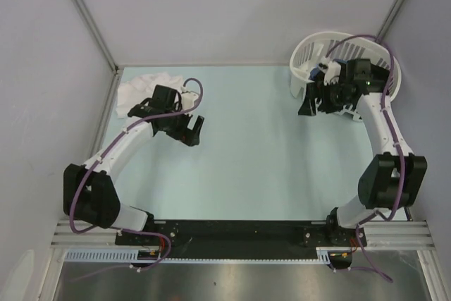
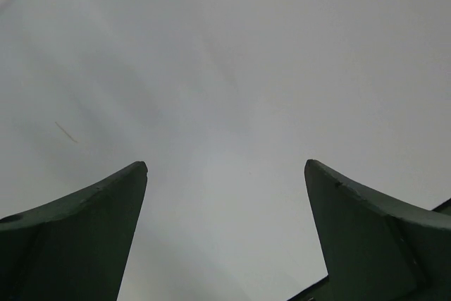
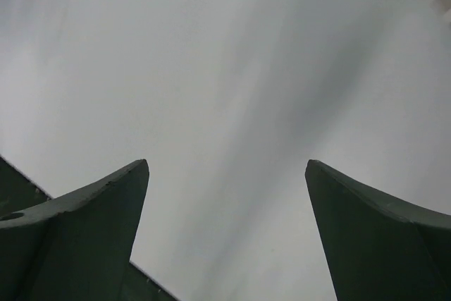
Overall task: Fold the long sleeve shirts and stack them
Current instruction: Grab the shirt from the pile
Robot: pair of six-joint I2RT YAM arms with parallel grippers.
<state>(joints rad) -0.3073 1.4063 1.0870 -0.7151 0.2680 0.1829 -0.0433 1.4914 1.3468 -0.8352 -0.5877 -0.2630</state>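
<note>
Shirt location first: the crumpled white cloth long sleeve shirt [image 1: 141, 87] sits in a heap in the far left corner of the pale green surface [image 1: 246, 160]. It's up against the side wall, just beyond the wrist of my left arm [image 1: 123, 144]. My left jaws are spread wide with nothing between them, only bare surface in the wrist view. It's the same on the right: jaws wide apart and holding nothing, hovering just left of the white plastic slatted basket [image 1: 310, 51] in the far right corner, which looks upright.

What could go wrong from here, as I see it:
- The shirt is a wad, so pinching a random fold probably grabs several layers and I drag a lump instead of spreading it flat.
- It's tight to the wall, so coming at it from the far side looks awkward for my left arm.
- My right arm [image 1: 384, 132] is close to the basket, so a sloppy swing could shove it or catch a slat.

Count: one white shirt, one basket, two arms, two sets of jaws. I see no black shirt. If there's one in the basket, my right wrist hides it, so I can't tell.
</note>
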